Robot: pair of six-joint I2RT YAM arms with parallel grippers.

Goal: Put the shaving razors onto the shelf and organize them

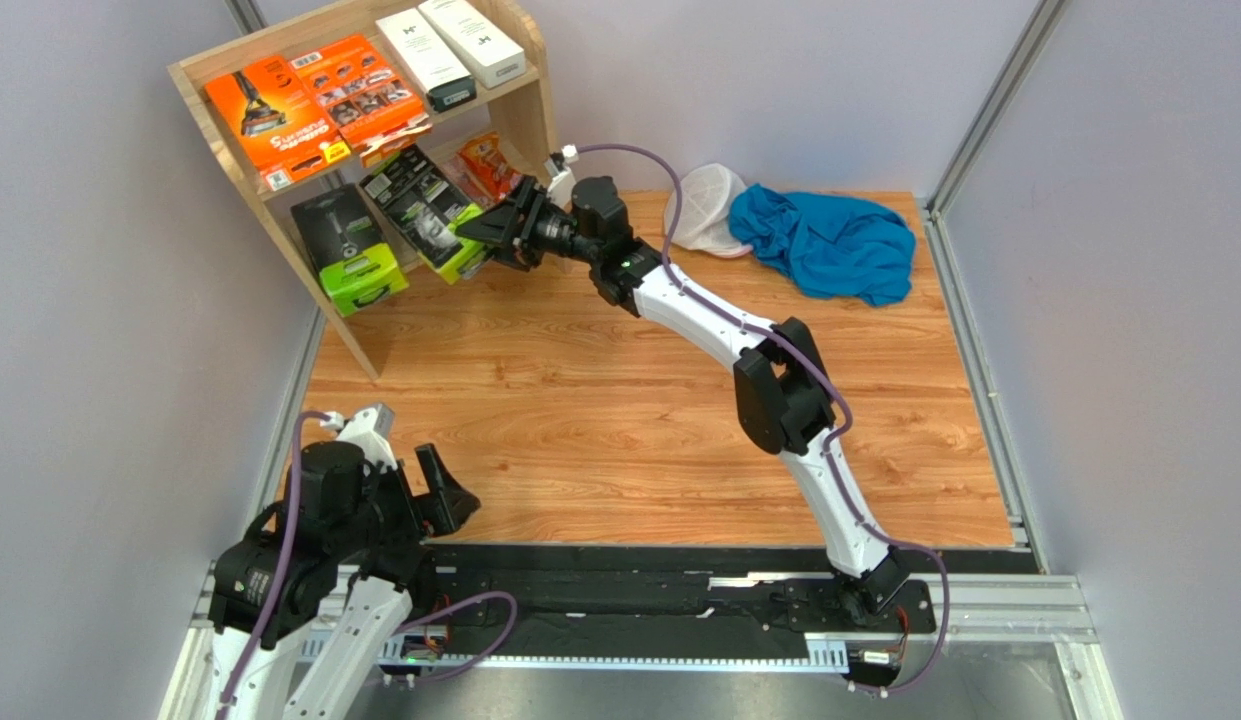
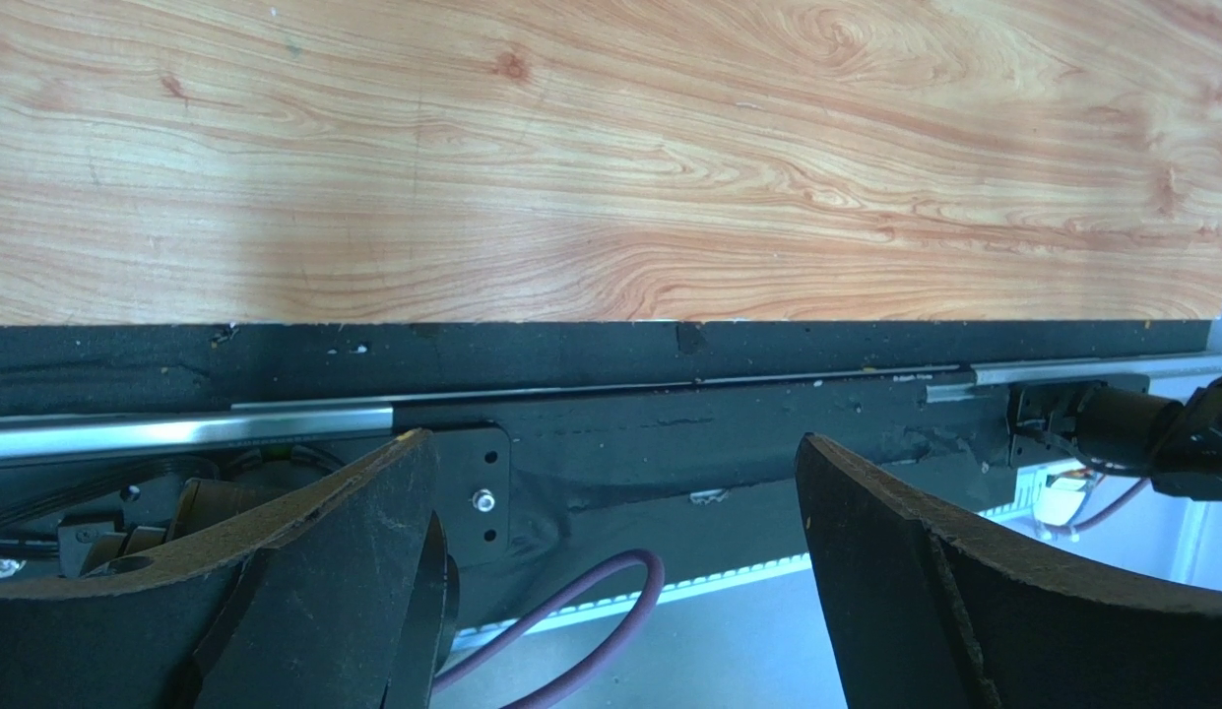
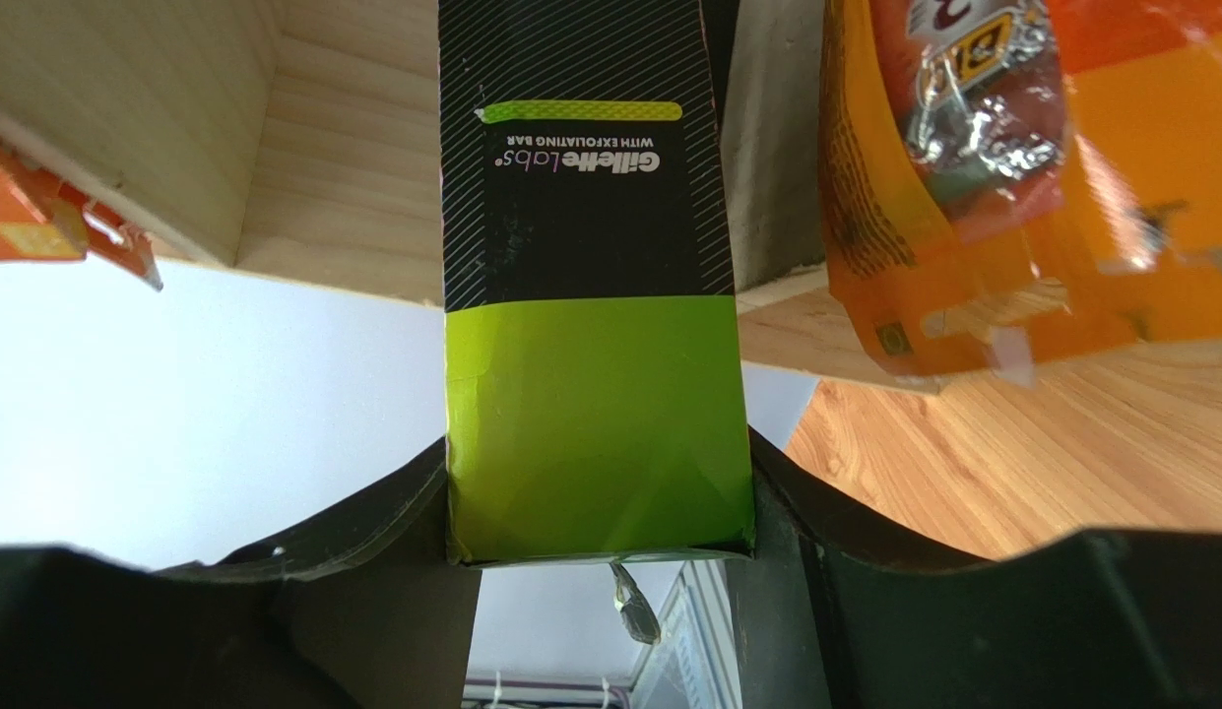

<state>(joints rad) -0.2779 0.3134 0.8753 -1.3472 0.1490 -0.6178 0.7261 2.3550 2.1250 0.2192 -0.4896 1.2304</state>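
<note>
The light-wood shelf (image 1: 541, 113) stands at the far left. Its top tier carries two flat orange razor packs (image 1: 318, 93) and two white boxes with black ends (image 1: 449, 48). On the lower tier a black-and-lime pack (image 1: 348, 248) stands at the left and small orange packets (image 1: 488, 162) lean at the right. My right gripper (image 1: 491, 233) is shut on a second black-and-lime pack (image 1: 423, 210) at the lower tier's front, between those two. In the right wrist view this pack (image 3: 594, 296) sits squeezed between both fingers (image 3: 350, 547), with the orange packets (image 3: 1001, 177) beside it. My left gripper (image 1: 438, 503) hangs open and holds nothing.
A blue cloth (image 1: 822, 240) and a white mesh cap (image 1: 709, 203) lie at the far right of the table. Grey walls close in both sides. In the left wrist view my left gripper (image 2: 617, 591) hovers over the black base rail (image 2: 602, 399) at the table's near edge.
</note>
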